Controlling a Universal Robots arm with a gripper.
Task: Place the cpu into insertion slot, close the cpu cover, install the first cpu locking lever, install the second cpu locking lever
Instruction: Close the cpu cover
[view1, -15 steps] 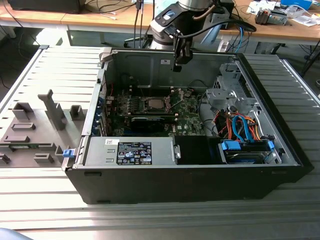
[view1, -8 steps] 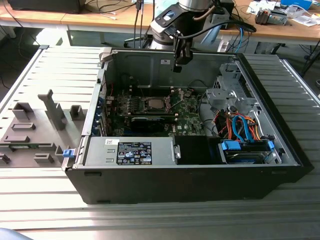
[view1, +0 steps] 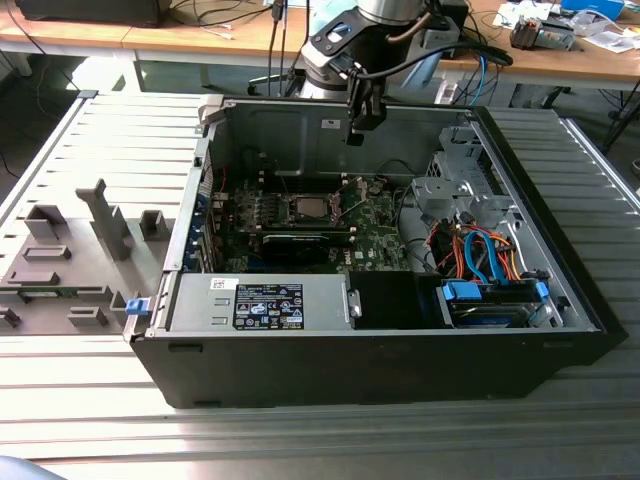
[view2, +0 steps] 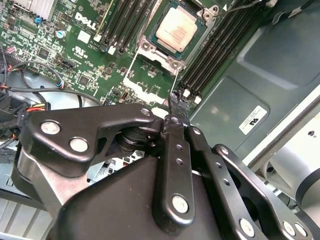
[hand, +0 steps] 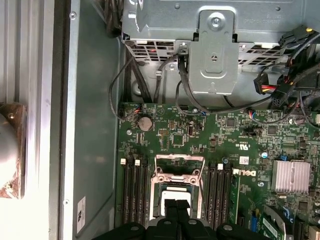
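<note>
- The gripper (view1: 357, 128) is hanging over the open computer case (view1: 250, 350), above the green circuit board (view1: 380, 245) and not touching it
- Its fingers (view2: 174, 103) are lying pressed together in both wrist views, and they are carrying nothing
- The chip (view2: 176, 27) is sitting flat in the socket (view1: 306, 208) with its silver top facing up, apart from the fingertips
- A thin metal cover (view2: 171, 61) is standing open at one side of the socket, off the chip
- Long black memory slots (view2: 220, 45) are running along both sides of the socket
- The case is lying on its side on a slatted metal table (view1: 80, 420)
- Grey plastic holders (view1: 60, 260) are standing on the table at the exterior view's left
</note>
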